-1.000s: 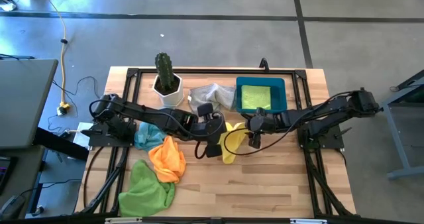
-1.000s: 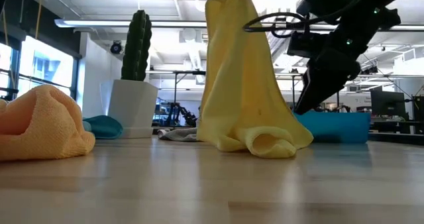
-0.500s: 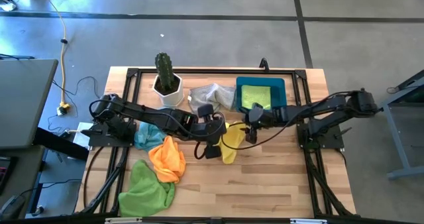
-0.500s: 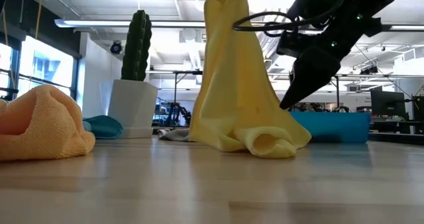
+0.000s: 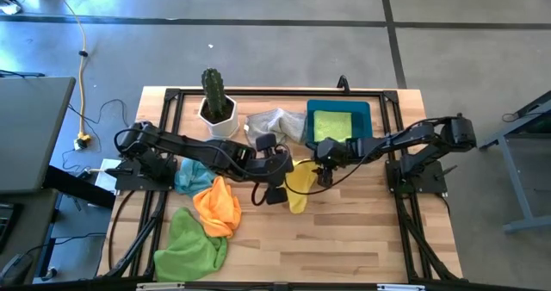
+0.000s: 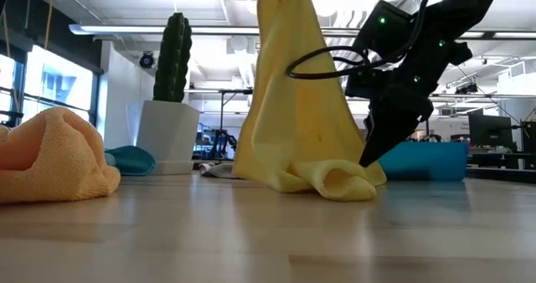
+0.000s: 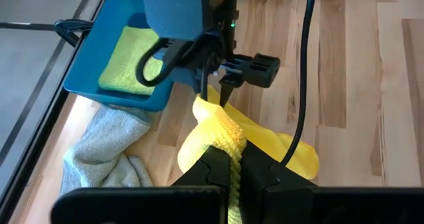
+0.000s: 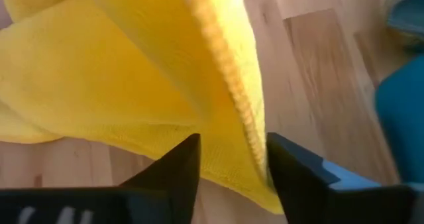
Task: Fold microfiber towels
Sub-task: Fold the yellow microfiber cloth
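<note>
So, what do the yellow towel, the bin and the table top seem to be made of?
Yellow towel: soft looped microfiber, matte; it drapes and its hem looks nubby in the right wrist view. Blue bin: probably rigid plastic, smooth, with straight walls. Table top: wood, likely butcher block, showing joined light planks with grain.

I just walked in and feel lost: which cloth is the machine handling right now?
Find the blue bin at the table's far edge. Just in front of it hangs the yellow towel, pinched by the left pincer. It alone is lifted; the others on the table lie crumpled, the one in the bin flat.
</note>
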